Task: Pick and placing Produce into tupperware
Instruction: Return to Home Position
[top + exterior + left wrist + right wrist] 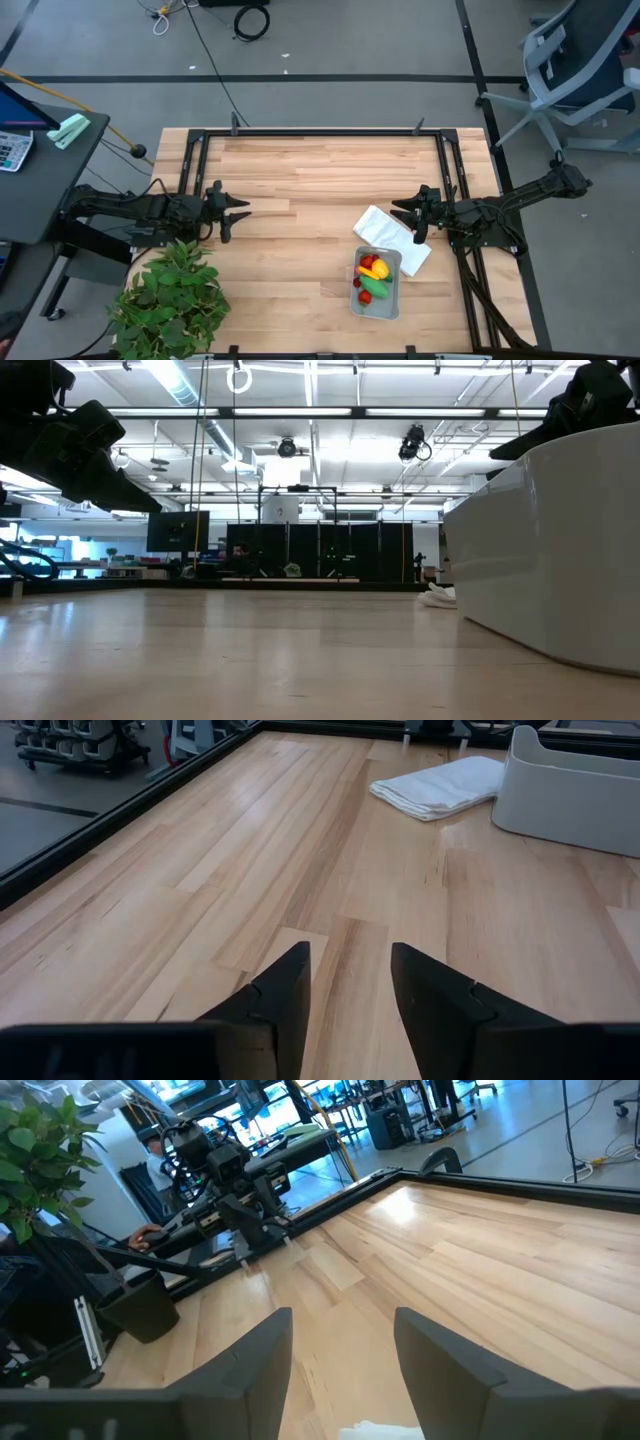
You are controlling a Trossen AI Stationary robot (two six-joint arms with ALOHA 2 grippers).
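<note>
The pale grey tupperware (377,283) stands on the table at the near right, partly on a white cloth (390,238). In it lie a yellow piece (379,269), red pieces (367,263) and a green oval (373,288). The tupperware also shows in the left wrist view (575,782) and close up in the low view (560,550). My left gripper (238,212) is open and empty above the table's left part. My right gripper (402,212) is open and empty just beyond the cloth's far side.
A large leafy green plant (170,295) stands at the table's near left corner, close to my left arm. A black frame (320,134) runs along the table's far edge and sides. Bare wood lies between the two grippers (310,200).
</note>
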